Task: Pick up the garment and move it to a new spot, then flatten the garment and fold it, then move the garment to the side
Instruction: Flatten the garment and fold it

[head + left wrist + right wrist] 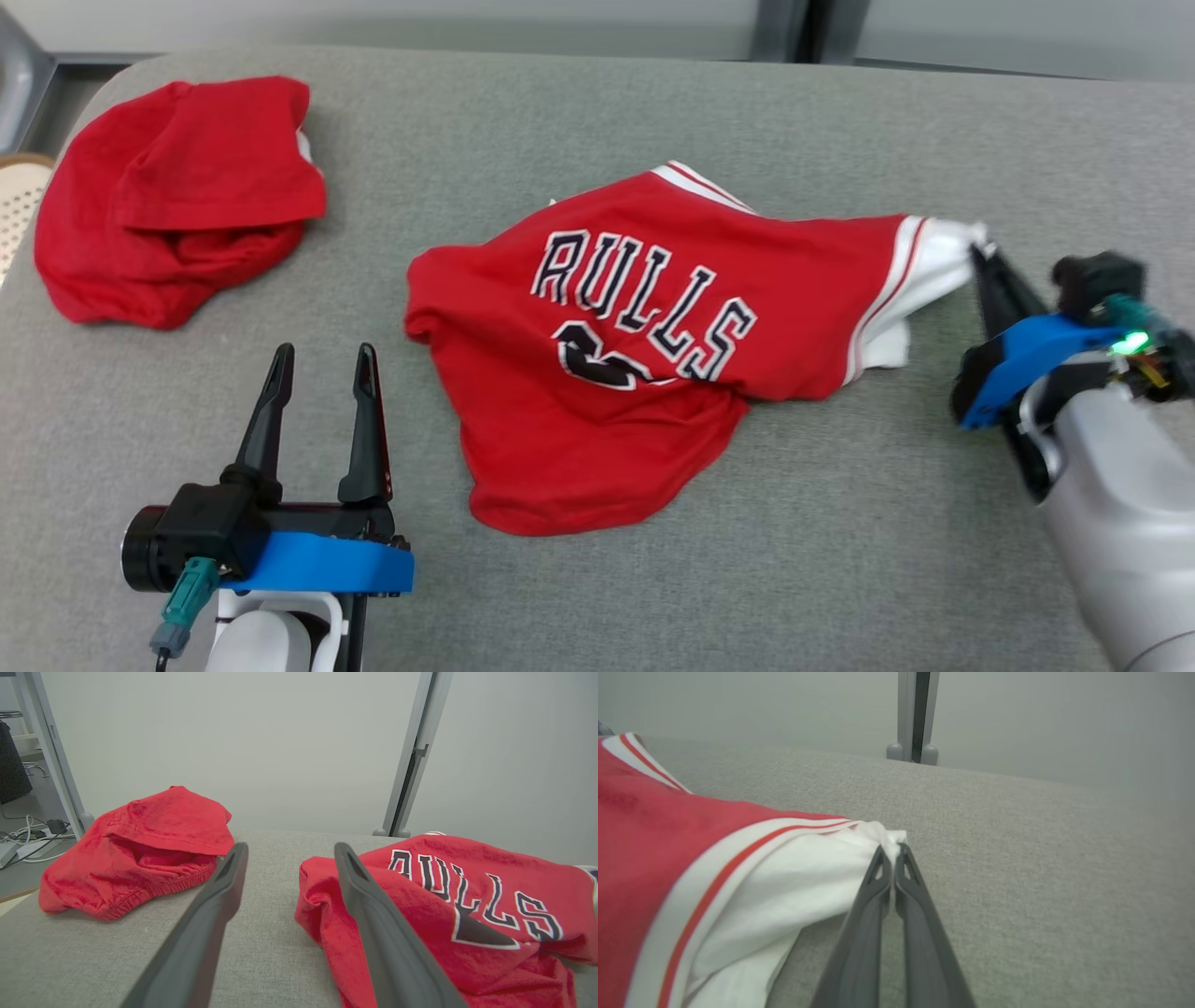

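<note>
The garment (644,355) is a red jersey with dark "BULLS" lettering and white trim, lying rumpled in the middle of the grey padded table (579,121). Its white edge stretches to the right, where my right gripper (976,250) is shut on the garment, pinching a white corner. In the right wrist view the two fingers of the right gripper (892,848) meet on that white fold of the garment (714,868). My left gripper (324,355) stands open at the lower left, just left of the garment (444,905), holding nothing; its fingers (219,891) frame bare table.
A second crumpled red cloth (177,196) lies at the table's far left corner (140,849). Beyond the table's far edge stand pale wall panels with a grey post (915,714). Cables lie on the floor (28,835) off the left side.
</note>
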`<state>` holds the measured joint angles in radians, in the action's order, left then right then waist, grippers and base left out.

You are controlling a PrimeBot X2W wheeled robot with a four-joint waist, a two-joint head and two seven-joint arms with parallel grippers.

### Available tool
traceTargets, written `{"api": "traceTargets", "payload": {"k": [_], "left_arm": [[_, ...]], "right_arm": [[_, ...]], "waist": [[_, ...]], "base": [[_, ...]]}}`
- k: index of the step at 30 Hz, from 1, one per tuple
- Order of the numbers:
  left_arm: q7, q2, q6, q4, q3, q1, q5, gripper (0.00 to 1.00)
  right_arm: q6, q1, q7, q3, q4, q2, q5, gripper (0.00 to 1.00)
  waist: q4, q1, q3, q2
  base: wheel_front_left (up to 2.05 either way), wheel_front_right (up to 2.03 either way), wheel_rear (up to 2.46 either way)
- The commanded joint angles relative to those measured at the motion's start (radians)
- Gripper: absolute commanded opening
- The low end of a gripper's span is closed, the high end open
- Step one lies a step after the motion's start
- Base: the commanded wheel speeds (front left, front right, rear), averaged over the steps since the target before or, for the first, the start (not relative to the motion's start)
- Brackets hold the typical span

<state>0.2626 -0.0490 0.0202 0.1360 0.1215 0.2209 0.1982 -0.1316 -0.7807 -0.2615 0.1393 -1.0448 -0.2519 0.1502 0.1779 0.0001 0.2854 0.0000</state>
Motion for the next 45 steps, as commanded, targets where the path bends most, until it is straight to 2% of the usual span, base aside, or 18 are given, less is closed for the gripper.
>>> {"api": "traceTargets", "payload": {"k": [1,4,14,18,26,36,41,45], "left_arm": [[0.003,-0.003,-0.005,0.003,-0.008,-0.010,-0.006,1.00],[0.003,-0.003,-0.009,0.005,-0.008,-0.015,-0.005,1.00],[0.003,-0.003,-0.008,0.011,-0.017,-0.033,-0.004,1.00],[0.003,-0.003,-0.008,0.009,-0.023,-0.045,-0.001,1.00],[0.003,-0.003,-0.013,0.015,-0.029,-0.058,-0.006,1.00],[0.003,-0.003,-0.020,0.025,-0.026,-0.061,-0.007,1.00],[0.003,-0.003,-0.021,0.023,-0.025,-0.066,-0.004,1.00],[0.003,-0.003,-0.021,0.020,-0.022,-0.067,-0.001,1.00]], "right_arm": [[0.002,-0.004,-0.003,-0.025,0.039,-0.031,0.005,0.00],[0.002,0.017,-0.003,-0.061,0.080,-0.063,0.005,0.00],[0.001,0.124,-0.003,-0.288,0.241,-0.180,-0.038,0.00],[0.001,0.171,-0.003,-0.342,0.278,-0.176,-0.055,0.00],[0.001,0.242,0.003,-0.370,0.344,-0.107,-0.080,0.00],[0.001,0.259,0.021,-0.286,0.446,-0.032,-0.070,0.00],[0.001,0.220,0.027,-0.178,0.504,0.024,-0.063,0.00],[0.001,0.184,0.030,-0.051,0.531,0.086,-0.051,0.00]], "waist": [[-0.028,-0.0001,-0.023,0.0000],[-0.041,-0.0001,-0.034,0.0000],[-0.084,-0.0001,-0.073,0.0000],[-0.095,-0.0001,-0.078,0.0000],[-0.113,-0.0001,-0.101,0.0000],[-0.112,-0.0001,-0.126,0.0000],[-0.095,-0.0001,-0.136,0.0000],[-0.067,-0.0001,-0.140,0.0000]], "base": [[0.00,0.00,0.00],[0.00,0.00,0.00],[0.00,0.00,0.00],[0.00,0.00,0.00],[0.00,0.00,0.00],[0.00,0.00,0.00],[0.00,0.00,0.00],[0.00,0.00,0.00]]}}
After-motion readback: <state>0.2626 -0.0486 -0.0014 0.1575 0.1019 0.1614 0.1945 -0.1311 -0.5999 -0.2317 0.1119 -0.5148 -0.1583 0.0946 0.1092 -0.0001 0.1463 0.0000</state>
